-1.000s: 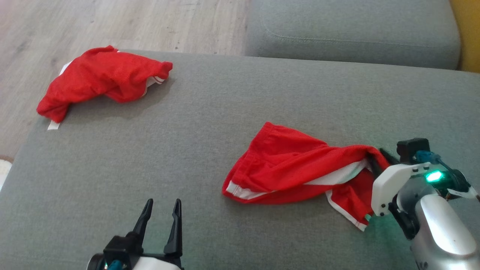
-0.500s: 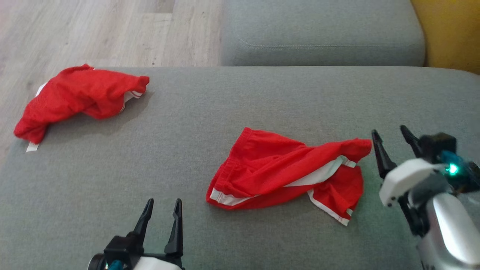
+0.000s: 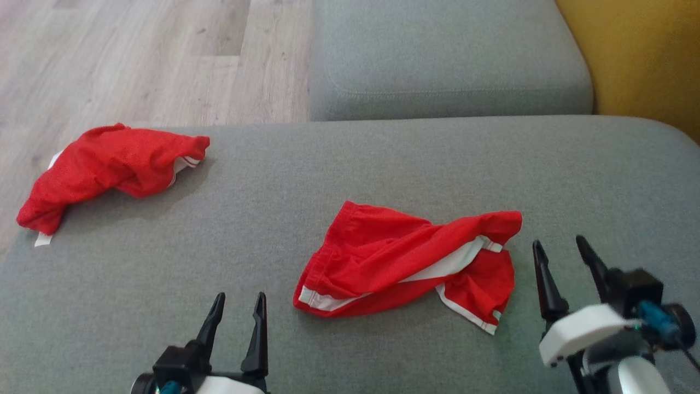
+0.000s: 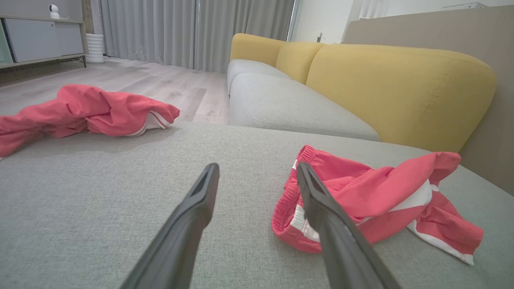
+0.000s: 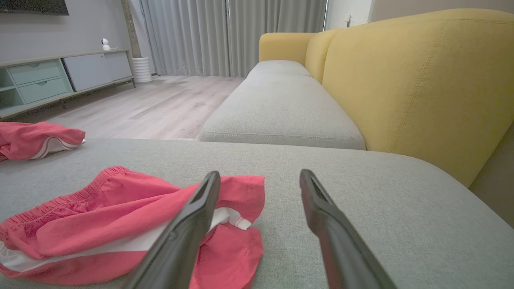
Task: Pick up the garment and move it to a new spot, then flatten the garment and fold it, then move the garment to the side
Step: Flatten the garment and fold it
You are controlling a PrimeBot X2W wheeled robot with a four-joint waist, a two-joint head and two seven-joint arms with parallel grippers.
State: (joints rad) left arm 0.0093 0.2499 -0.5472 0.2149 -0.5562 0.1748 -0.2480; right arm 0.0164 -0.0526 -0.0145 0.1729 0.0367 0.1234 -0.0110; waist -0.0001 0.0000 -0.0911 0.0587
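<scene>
Right jaws stood wide and empty, lower right of the frame, just beside the garment (image 3: 407,262), which lay crumpled mid-frame on the grey sofa (image 3: 383,164). Left jaws gaped empty too, lower left; another red garment (image 3: 109,167) sat upper left.

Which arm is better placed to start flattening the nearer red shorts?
Probably right. The right gripper sits open close beside the crumpled leg end of the shorts. The left gripper, also open, is a little farther off, short of the waistband.
</scene>
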